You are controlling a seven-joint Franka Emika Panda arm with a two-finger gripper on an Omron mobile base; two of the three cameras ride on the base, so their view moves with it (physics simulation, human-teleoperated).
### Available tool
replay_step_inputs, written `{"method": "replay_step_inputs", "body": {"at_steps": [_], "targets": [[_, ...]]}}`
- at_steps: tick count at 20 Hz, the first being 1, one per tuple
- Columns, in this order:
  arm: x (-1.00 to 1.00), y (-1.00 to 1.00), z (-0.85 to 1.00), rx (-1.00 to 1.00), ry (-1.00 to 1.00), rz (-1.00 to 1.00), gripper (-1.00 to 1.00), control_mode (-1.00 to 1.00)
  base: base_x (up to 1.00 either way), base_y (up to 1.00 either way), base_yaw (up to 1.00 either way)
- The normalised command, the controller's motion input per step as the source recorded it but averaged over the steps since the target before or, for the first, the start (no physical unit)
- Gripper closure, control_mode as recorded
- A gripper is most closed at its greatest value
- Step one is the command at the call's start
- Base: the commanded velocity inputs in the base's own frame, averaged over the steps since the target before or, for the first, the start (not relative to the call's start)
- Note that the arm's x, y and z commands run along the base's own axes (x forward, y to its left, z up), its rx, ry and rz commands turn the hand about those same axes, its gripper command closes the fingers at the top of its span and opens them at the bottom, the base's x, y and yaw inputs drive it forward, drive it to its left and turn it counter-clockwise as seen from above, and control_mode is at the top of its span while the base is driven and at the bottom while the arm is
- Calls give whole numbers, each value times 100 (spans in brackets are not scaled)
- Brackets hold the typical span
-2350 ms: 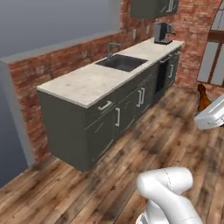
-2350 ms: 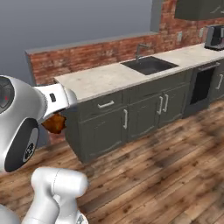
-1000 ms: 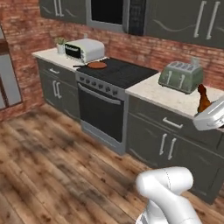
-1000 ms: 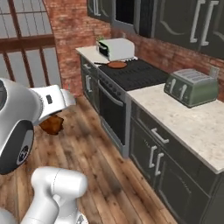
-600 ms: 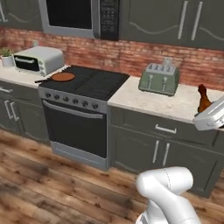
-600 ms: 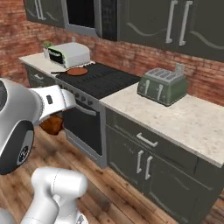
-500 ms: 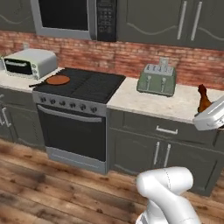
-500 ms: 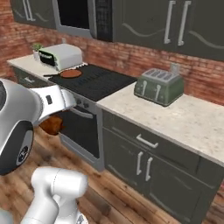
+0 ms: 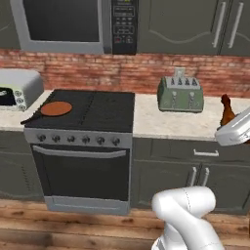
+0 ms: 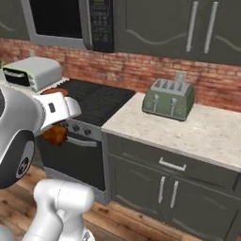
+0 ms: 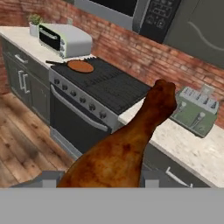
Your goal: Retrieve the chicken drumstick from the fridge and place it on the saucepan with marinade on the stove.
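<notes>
My gripper (image 11: 99,180) is shut on the chicken drumstick (image 11: 127,148), a glossy reddish-brown piece whose narrow end points up and away in the hand view. From the left base, the drumstick (image 9: 226,111) sticks up beside the white hand at the right edge; from the right base, it (image 10: 54,134) hangs under the hand at the left. The black stove (image 9: 83,117) stands ahead and to the left. On its left rear burner sits the saucepan with marinade (image 9: 55,108), a shallow black pan (image 11: 80,66) with an orange-brown disc, well apart from the gripper. The fridge is out of view.
A green toaster (image 9: 180,94) stands on the pale counter (image 9: 171,126) right of the stove. A white toaster oven (image 9: 14,88) sits left of the stove, with a microwave (image 9: 73,24) above. Dark cabinets (image 10: 160,188) line the front, over wood floor (image 11: 22,131).
The base has driven and turned, so the view swung from the sink counter to the stove, now closer and ahead and to the left. The drumstick stays held in the gripper.
</notes>
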Motion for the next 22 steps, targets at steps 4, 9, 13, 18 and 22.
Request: {"method": "replay_step_inputs", "body": {"at_steps": [4, 9, 13, 18, 22], "targets": [[0, 0, 0, 0, 0, 0, 100, 100, 38, 100, -39], [0, 0, 0, 0, 0, 0, 100, 100, 3, 100, -37], [0, 0, 0, 0, 0, 0, 100, 100, 20, 100, -39], [0, 0, 0, 0, 0, 0, 100, 100, 38, 100, -41], [0, 0, 0, 0, 0, 0, 100, 100, 61, 100, -37]]}}
